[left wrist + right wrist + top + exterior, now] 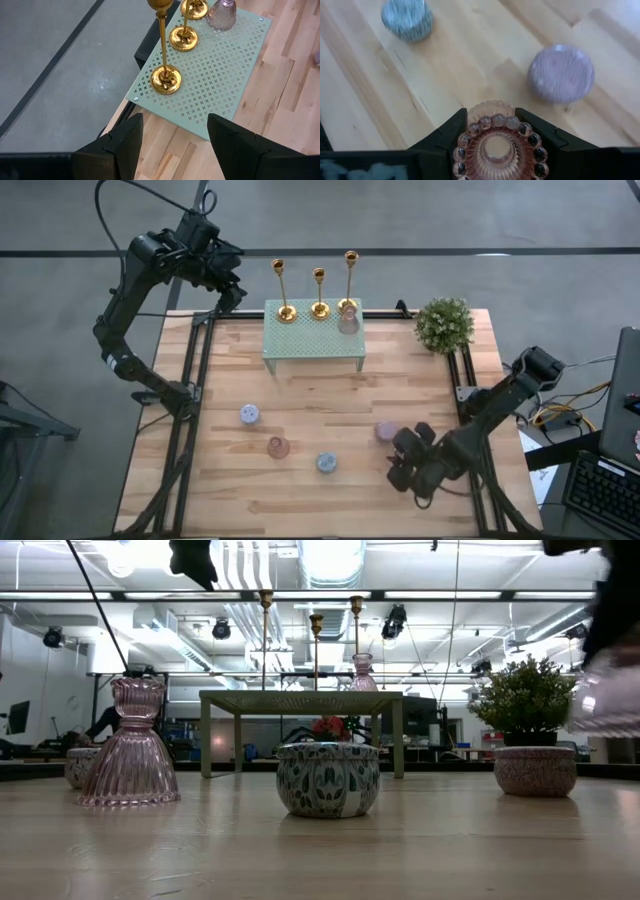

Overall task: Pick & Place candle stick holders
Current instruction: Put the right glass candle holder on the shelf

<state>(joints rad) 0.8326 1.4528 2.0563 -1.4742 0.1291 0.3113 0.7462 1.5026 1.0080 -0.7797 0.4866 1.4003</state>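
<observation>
Three gold candle stick holders (286, 310) (320, 307) (349, 280) stand by their round bases on a small green perforated table (312, 345). A pink glass holder (348, 321) stands beside them. My left gripper (172, 132) is open and empty, high over that table's far left corner, with the nearest gold holder (165, 77) just ahead. My right gripper (405, 468), near the table's front right, is shut on another pink glass candle holder (495, 145). This holder also shows in the low view (610, 690). My right gripper pinches the pink glass holder's beaded top cup (463, 142) between its two fingers, one on each side. The fingers point down from above. The holder stands upright in the hold, its flared base (492, 107) below. In the low view it hangs clear of the table.
On the wooden table are a third pink glass holder (278, 447), a blue patterned tin (326, 463), a grey-blue tin (250, 414) and a pink round tin (385, 430). A potted plant (444, 323) stands at the back right. Black rails run along both sides.
</observation>
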